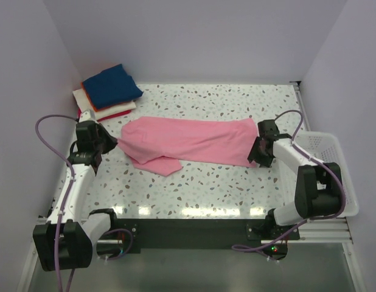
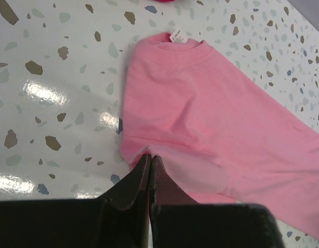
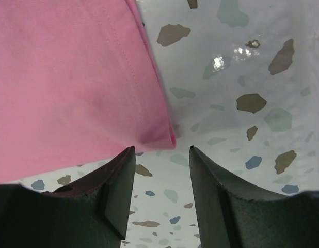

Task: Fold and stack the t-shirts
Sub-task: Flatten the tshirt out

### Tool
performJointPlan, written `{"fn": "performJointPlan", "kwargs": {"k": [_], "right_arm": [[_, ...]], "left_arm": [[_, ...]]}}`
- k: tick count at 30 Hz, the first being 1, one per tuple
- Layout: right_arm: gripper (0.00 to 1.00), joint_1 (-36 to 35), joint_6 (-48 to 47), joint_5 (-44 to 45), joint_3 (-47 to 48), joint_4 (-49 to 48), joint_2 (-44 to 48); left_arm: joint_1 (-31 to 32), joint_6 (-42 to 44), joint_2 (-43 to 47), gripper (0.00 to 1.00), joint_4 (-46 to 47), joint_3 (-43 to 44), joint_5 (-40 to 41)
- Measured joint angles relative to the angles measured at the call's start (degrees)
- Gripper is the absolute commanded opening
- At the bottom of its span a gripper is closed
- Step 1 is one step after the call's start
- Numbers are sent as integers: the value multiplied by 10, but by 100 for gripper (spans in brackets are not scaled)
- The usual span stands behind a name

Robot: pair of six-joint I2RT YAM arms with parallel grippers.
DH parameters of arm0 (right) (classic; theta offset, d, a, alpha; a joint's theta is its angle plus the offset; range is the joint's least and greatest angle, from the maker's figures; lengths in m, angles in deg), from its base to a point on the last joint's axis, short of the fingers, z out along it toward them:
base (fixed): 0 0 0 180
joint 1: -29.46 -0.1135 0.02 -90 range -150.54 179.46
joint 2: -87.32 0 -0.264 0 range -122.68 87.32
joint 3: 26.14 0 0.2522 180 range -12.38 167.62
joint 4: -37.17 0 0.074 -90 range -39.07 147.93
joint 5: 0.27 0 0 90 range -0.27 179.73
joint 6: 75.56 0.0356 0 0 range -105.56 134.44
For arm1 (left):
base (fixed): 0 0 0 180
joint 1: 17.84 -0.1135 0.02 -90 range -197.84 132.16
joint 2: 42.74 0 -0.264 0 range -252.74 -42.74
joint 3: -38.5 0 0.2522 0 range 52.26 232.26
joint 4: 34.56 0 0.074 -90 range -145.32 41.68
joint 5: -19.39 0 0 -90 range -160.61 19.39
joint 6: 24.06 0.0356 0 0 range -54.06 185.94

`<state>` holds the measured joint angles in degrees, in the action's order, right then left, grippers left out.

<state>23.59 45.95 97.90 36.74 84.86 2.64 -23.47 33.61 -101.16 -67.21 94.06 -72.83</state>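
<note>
Left claw [image 2: 150,158] tight on pink t-shirt [image 2: 211,113] edge; right claw [image 3: 161,151] agape beside hem

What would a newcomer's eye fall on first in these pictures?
The plain pink cotton t-shirt, spread across the middle of the speckled white table. The left tool is shut on its left end, while the right tool stands open at its hem corner. In the far left corner sits a stack of folded shirts, navy blue on top.
</note>
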Motion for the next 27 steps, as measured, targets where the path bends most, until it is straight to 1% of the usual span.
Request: {"fn": "performJointPlan", "kwargs": {"k": [8, 12, 18, 20, 22, 23, 25, 26, 27], "right_arm": [[52, -2, 15, -29, -18, -59, -6], [52, -2, 18, -33, -27, -71, -23], [52, -2, 19, -28, -30, -75, -21], [50, -2, 19, -27, -32, -76, -19], [45, -2, 19, -27, -34, -78, -19], [35, -2, 19, -27, -35, -80, -19], [20, -3, 19, -27, -36, -84, -19], [7, -4, 19, -26, -36, -86, -20], [2, -5, 19, -28, -36, -87, -22]], "left_arm": [[0, 0, 0, 0, 12, -13, -10], [0, 0, 0, 0, 14, -13, -13], [0, 0, 0, 0, 14, -13, -16], [0, 0, 0, 0, 15, -13, -17], [0, 0, 0, 0, 16, -14, -19], [0, 0, 0, 0, 17, -14, -21], [0, 0, 0, 0, 17, -14, -23], [0, 0, -1, 0, 19, -14, -24], [0, 0, -3, 0, 21, -14, -25]]}}
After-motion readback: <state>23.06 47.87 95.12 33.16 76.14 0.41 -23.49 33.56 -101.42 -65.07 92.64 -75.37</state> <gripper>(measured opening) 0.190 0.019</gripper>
